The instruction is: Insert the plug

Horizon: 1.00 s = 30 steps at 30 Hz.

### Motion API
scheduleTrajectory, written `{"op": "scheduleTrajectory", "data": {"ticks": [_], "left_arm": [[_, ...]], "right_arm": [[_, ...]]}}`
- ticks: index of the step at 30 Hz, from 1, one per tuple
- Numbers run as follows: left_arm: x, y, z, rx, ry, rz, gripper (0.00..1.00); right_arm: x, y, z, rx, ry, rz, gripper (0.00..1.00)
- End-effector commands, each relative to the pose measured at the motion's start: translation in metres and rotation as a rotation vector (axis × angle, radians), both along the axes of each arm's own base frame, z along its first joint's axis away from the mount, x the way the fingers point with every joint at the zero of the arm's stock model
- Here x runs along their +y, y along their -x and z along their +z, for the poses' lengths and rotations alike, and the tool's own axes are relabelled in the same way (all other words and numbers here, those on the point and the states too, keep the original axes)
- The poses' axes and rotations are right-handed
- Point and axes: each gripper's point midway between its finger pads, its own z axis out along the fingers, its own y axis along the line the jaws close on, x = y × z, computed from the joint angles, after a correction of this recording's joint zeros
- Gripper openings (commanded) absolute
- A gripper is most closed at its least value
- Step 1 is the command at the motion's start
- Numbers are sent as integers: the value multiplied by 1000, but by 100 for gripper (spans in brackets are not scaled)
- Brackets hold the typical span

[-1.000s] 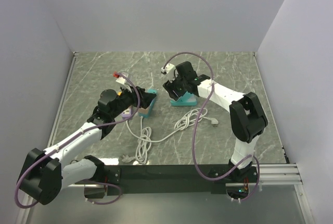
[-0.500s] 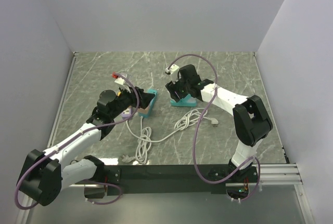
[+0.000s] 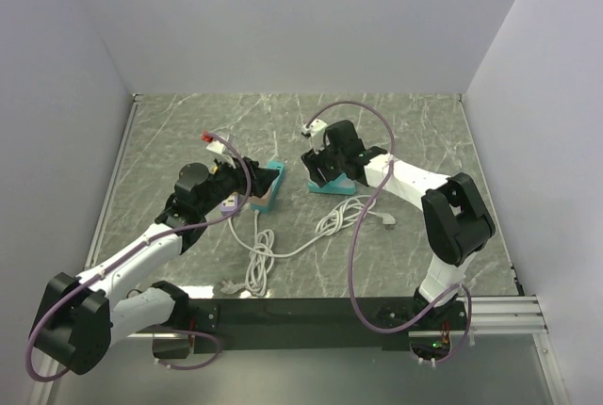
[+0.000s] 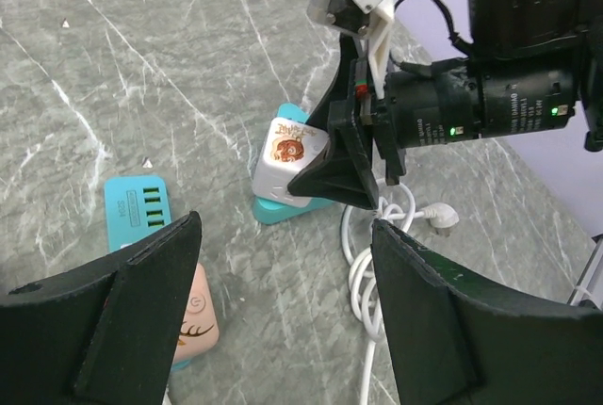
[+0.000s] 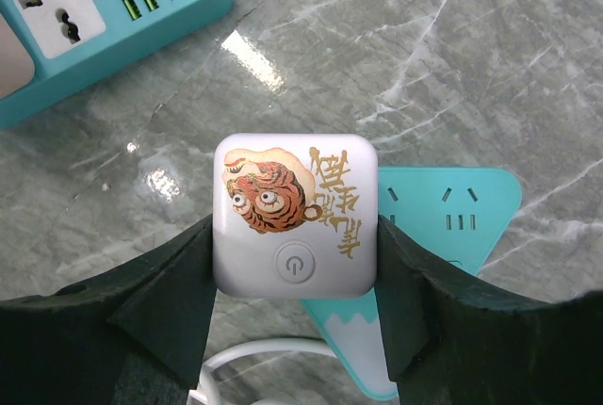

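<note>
A white cube plug (image 5: 294, 188) with a tiger print and a power button sits between the black fingers (image 5: 170, 311) of my right gripper (image 5: 294, 228), which is shut on it. Under it lies a teal wedge-shaped socket (image 5: 452, 226), and the plug sits over that socket's left end. I cannot tell whether its prongs are in. The top view shows my right gripper (image 3: 322, 168) over the socket (image 3: 334, 186). The left wrist view shows the plug (image 4: 287, 155) resting against the socket (image 4: 283, 209). My left gripper (image 4: 285, 228) is open and empty, beside a teal power strip (image 4: 141, 205).
A pink deer-print plug (image 4: 195, 315) sits on the teal power strip (image 3: 266, 196), which also shows in the right wrist view (image 5: 113, 5). A coiled white cable (image 3: 334, 217) with a loose plug (image 3: 387, 222) lies just in front of the socket. Grey walls enclose the table.
My right gripper has shifted slightly right and towards the teal socket with the white plug in it. The left arm has hardly moved.
</note>
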Motion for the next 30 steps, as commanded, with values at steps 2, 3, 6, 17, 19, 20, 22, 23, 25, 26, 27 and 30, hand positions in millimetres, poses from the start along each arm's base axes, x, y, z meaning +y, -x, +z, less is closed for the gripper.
{"op": "scheduleTrajectory", "data": {"ticks": [2, 3, 6, 17, 19, 20, 22, 23, 25, 26, 27, 30], "left_arm": [[-1, -3, 5, -29, -17, -13, 78], [-1, -2, 5, -31, -18, -15, 78], [0, 1, 10, -46, -12, -18, 78], [-1, 5, 13, -53, -6, -36, 78], [-1, 5, 11, -51, -8, -36, 78], [-1, 5, 12, -54, -9, -35, 78], [-1, 5, 11, -51, -12, -32, 78], [-1, 4, 10, -48, -14, -30, 78], [-1, 4, 11, -50, -11, -30, 78], [-1, 5, 10, -48, -12, -33, 78], [-1, 5, 11, -50, -11, -35, 78], [-1, 5, 11, -51, -10, -33, 78]], "right_arm": [[-34, 74, -72, 315, 162, -21, 0], [-35, 77, -74, 321, 164, -22, 0], [-37, 81, -77, 332, 170, -31, 0], [-39, 80, -90, 373, 221, -42, 0], [-39, 81, -92, 382, 224, -43, 0], [-40, 82, -93, 388, 227, -44, 0], [-42, 86, -99, 406, 239, -46, 0], [-44, 87, -101, 413, 243, -50, 0], [-45, 92, -105, 426, 247, -53, 0], [-46, 92, -104, 425, 244, -57, 0], [-46, 95, -104, 432, 238, -57, 0], [-47, 99, -105, 442, 236, -63, 0]]}}
